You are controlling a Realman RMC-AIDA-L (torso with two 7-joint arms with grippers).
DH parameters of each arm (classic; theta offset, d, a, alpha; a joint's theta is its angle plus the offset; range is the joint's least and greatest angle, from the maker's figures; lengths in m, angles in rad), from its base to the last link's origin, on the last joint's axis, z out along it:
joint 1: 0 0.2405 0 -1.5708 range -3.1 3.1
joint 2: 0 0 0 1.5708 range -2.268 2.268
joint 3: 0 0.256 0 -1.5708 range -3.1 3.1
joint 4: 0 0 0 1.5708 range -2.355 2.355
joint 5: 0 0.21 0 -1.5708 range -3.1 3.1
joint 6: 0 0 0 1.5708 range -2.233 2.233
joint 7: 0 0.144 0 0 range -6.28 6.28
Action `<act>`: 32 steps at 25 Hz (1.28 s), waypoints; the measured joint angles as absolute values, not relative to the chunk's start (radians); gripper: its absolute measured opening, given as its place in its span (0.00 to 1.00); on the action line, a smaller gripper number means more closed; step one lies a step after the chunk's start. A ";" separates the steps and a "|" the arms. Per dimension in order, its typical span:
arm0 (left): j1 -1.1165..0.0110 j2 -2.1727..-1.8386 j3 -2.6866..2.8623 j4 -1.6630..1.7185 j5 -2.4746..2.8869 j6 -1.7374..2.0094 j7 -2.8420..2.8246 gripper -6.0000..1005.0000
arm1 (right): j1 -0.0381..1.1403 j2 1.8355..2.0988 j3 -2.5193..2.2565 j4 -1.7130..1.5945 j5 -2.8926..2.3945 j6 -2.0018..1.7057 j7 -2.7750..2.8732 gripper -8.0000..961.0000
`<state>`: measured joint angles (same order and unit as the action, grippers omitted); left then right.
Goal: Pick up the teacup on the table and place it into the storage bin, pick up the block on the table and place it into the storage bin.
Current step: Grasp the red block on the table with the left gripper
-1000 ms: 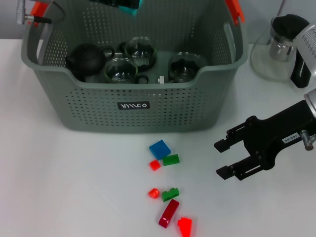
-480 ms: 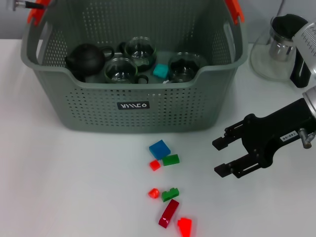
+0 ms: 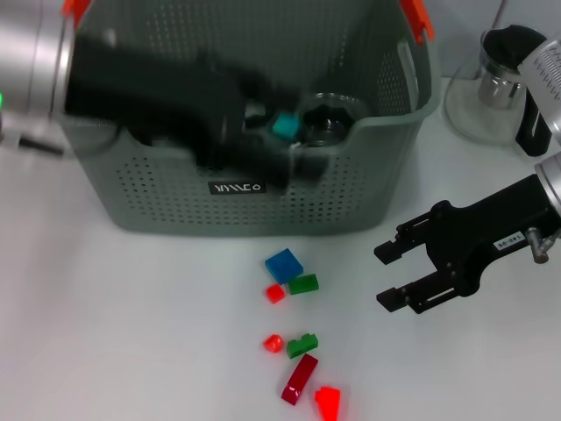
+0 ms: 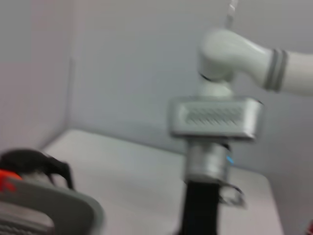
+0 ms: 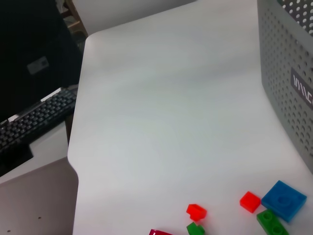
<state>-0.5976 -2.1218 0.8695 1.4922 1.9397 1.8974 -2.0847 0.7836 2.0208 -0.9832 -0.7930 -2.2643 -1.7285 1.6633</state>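
The head view shows the right gripper (image 3: 384, 274), wide open and empty beside the grey-green perforated storage bin (image 3: 263, 206); the blurred left gripper (image 3: 294, 158) hides the bin's contents, its grip impossible to tell

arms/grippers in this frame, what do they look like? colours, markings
Right gripper: matte black two-finger body with a small white label, on a silver wrist. Left arm: silver link with a green light, then a black forearm and gripper, blurred. Left wrist view shows a white elbow and a silver vented housing.
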 joint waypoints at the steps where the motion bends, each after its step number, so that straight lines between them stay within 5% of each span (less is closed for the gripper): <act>1: -0.582 -2.127 0.877 1.494 1.941 1.922 -2.068 0.92 | 0.784 2.021 -0.983 -0.793 -2.264 -1.727 1.665 0.75; 12: -0.469 -2.156 1.073 1.425 2.129 1.932 -1.865 0.92 | 0.784 2.022 -0.983 -0.791 -2.265 -1.715 1.672 0.75; 32: -0.562 -2.164 1.310 1.237 2.382 1.656 -1.675 0.92 | 0.804 2.047 -0.983 -0.790 -2.262 -1.686 1.748 0.75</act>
<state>-0.5618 -2.1642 1.3104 1.2373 2.3819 1.6561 -1.6749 0.8037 2.0473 -0.9833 -0.7899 -2.2617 -1.6863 1.7482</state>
